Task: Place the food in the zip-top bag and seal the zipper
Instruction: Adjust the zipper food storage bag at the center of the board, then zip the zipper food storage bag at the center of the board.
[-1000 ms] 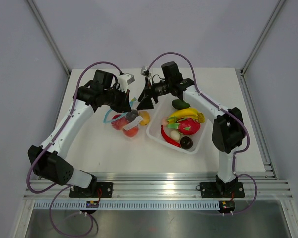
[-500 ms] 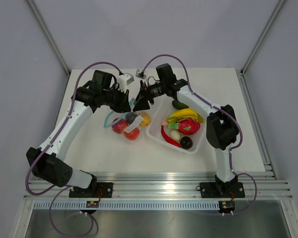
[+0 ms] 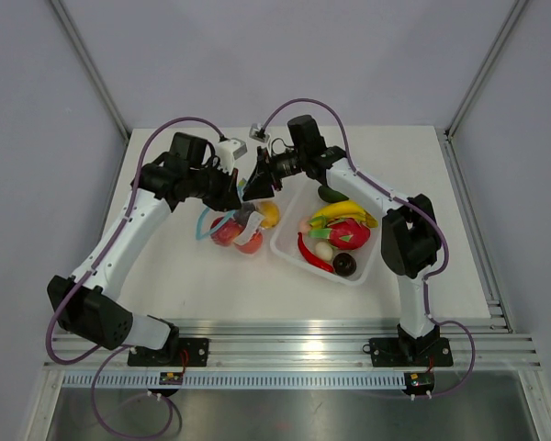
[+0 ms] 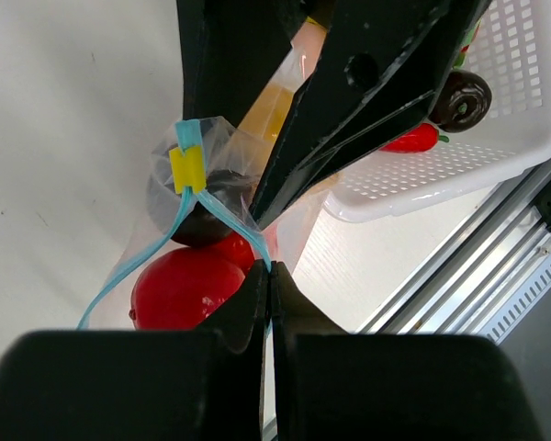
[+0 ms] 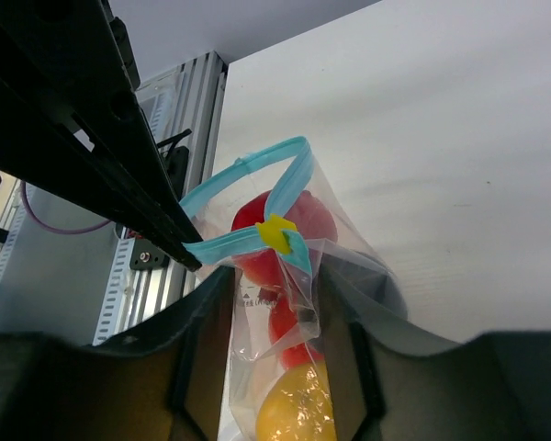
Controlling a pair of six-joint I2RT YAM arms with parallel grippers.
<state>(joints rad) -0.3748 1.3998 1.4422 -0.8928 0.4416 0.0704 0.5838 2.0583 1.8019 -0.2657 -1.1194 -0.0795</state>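
Note:
The zip-top bag lies left of the tray and holds red food, a dark piece and a yellow piece. My left gripper is shut on the light blue zipper, pinching the strip at its fingertips. The yellow slider sits on the strip where it bends. My right gripper is open, its fingers on either side of the bag's top just below the slider. It shows above the bag in the top view.
A white perforated tray stands right of the bag. It holds a yellow banana, a pink fruit, a red chili, a dark brown piece and a green piece. An aluminium rail runs along the near edge.
My right gripper has moved only slightly left by the bag's top, close to my left gripper. The bag has shifted slightly under the left gripper's hold.

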